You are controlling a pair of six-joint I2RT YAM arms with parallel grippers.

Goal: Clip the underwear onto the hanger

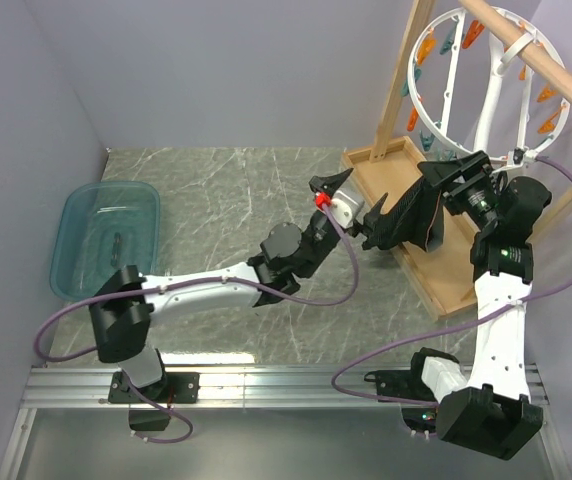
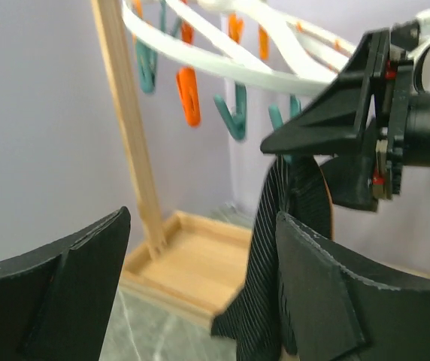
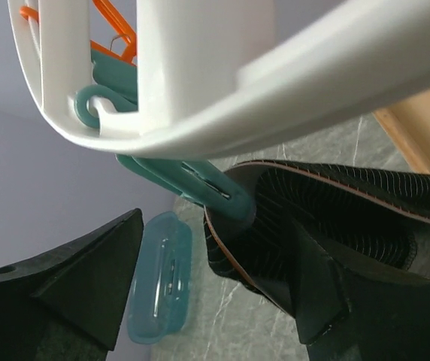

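Underwear (image 3: 313, 203) clipping is looking close to done as my right claw (image 3: 215, 222) is standing wide open, gripping nothing, its fingers flanking the spot where a teal clothespin (image 3: 192, 184) on the white hanger (image 3: 200, 113) is apparently biting the black waistband. My left claw (image 2: 204, 218) is also gaping and holding nothing, the fabric hanging just beside its right finger, though I cannot tell whether they are touching. Dangling under the ring above the wooden tray (image 2: 192, 256), the garment is, I am judging, needing only a check that the pin is holding before both claws are backing away without snagging it.
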